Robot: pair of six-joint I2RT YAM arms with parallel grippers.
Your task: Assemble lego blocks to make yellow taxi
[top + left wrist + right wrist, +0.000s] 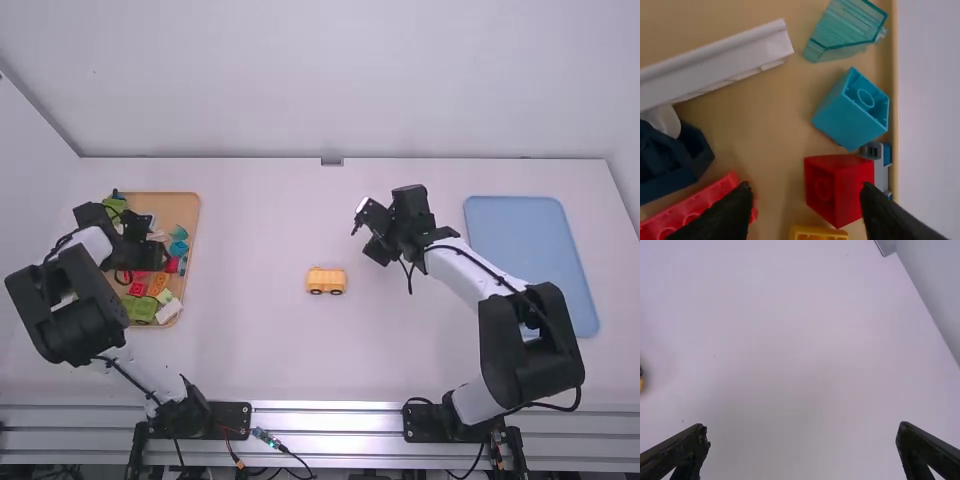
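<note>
My left gripper (163,255) is over the block tray. In the left wrist view this gripper (807,210) is open above the blocks, with a red block (842,182) between and beyond its fingertips and a yellow block (817,234) lower down. A small yellow wheeled vehicle (326,281) stands upright near the table's middle; its edge (641,383) shows at the left of the right wrist view. My right gripper (362,232) is right of the vehicle and farther from the camera. Seen from its wrist, that gripper (804,437) is open with nothing between its fingers.
The wooden tray (180,205) at the left holds a teal block (852,112), a translucent teal piece (845,30), a long white piece (715,62), a dark blue piece (670,160) and a red brick (695,210). A blue tray (525,240) lies at the right.
</note>
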